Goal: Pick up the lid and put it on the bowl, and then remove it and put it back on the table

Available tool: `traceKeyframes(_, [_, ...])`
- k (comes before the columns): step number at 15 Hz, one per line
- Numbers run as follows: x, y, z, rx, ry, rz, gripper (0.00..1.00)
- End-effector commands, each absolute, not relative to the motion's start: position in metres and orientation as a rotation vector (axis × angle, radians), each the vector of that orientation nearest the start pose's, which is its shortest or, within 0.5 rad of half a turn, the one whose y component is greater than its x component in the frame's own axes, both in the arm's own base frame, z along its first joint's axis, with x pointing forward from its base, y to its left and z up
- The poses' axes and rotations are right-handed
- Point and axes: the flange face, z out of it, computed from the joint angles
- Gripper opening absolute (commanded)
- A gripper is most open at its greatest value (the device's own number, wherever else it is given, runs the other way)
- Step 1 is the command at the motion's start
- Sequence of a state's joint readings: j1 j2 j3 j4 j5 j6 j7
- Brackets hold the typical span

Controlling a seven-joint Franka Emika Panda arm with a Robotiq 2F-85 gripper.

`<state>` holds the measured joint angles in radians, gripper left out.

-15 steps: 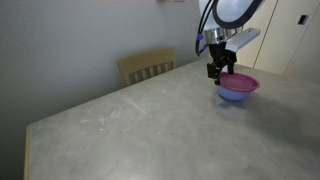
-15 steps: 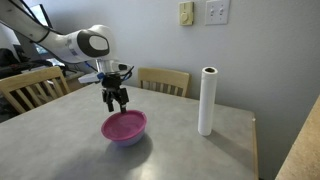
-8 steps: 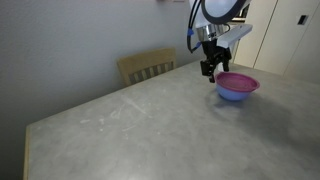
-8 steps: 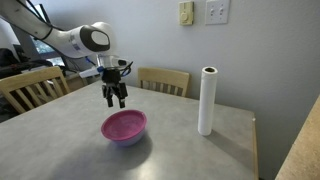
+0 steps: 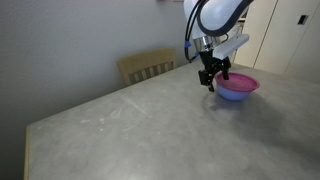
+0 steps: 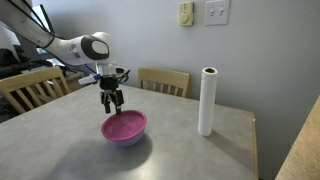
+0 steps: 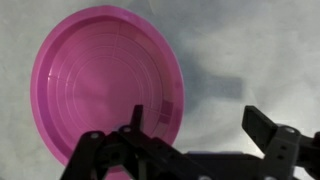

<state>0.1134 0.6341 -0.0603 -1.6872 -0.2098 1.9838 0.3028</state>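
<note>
The magenta-pink lid [image 5: 239,82] lies on top of the periwinkle-blue bowl [image 5: 236,95] on the grey table [image 5: 150,125]; both also show in an exterior view, the lid [image 6: 124,125] over the bowl [image 6: 127,139]. My gripper [image 5: 210,80] hangs just beside the lid's edge, slightly above it, open and empty; it also shows in an exterior view [image 6: 112,103]. In the wrist view the lid [image 7: 105,85] fills the left side. One fingertip [image 7: 136,115] overlaps its right rim, the other is over bare table, and my gripper [image 7: 197,118] holds nothing.
A white paper-towel roll [image 6: 206,100] stands upright on the table near the bowl. Wooden chairs stand at the table's edges [image 5: 146,66] [image 6: 165,80] [image 6: 28,88]. White cabinet doors [image 5: 285,35] are behind the bowl.
The gripper shifted sideways and came down a little beside the lid's edge. The lid stays on the bowl.
</note>
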Motion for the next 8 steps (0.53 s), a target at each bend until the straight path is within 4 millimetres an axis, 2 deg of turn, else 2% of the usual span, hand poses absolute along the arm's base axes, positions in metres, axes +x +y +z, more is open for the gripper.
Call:
traceKeyframes(1, [0.6430, 0.0049, 0.2063, -3.353, 0.283, 0.509, 1.00])
traceKeyframes(5, [0.6385, 0.0076, 0.2044, -3.354, 0.307, 0.513, 1.00])
traceKeyframes(8, [0.6373, 0.0126, 0.2027, -3.353, 0.307, 0.517, 0.95])
